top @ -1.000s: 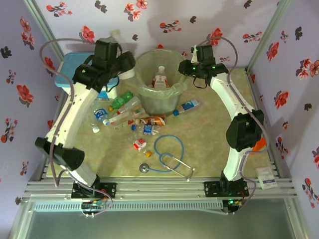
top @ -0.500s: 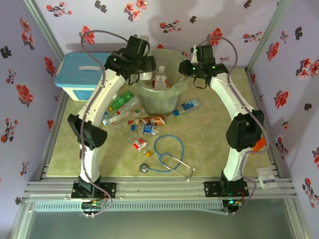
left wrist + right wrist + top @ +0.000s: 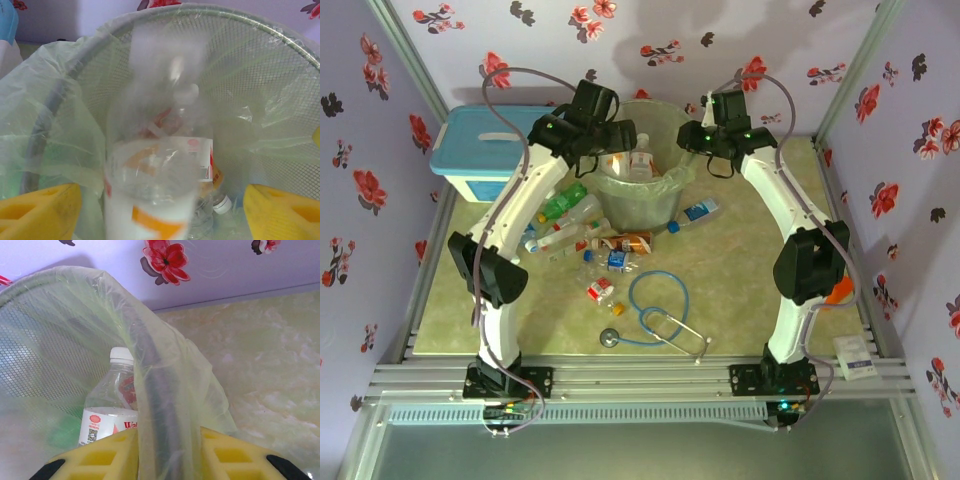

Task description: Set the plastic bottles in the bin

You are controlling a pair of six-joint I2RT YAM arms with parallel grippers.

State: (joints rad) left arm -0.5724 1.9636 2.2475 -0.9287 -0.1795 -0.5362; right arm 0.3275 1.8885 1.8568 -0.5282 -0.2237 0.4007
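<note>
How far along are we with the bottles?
Done: a white-capped bottle stands in the bin. In hand: the left claw hangs over it, jaws open, an orange-labelled bottle blurred between them; the right claw pinches the bin's rim. To do: the bottle pile beside the bin, including a green bottle, plus a blue-capped bottle.

Crowded at the bin (image 3: 646, 206) mouth: left gripper (image 3: 162, 212) hangs over the left rim, jaws wide, blurred bottle (image 3: 156, 165) between them; right gripper (image 3: 167, 457) pinches the right rim. Heap of bottles (image 3: 578, 232) blocks front-left, stethoscope (image 3: 656, 310) front-centre, blue-lidded box (image 3: 485, 148) far left. Table (image 3: 745, 265) right of the bin lies free but for a blue-capped bottle.
</note>
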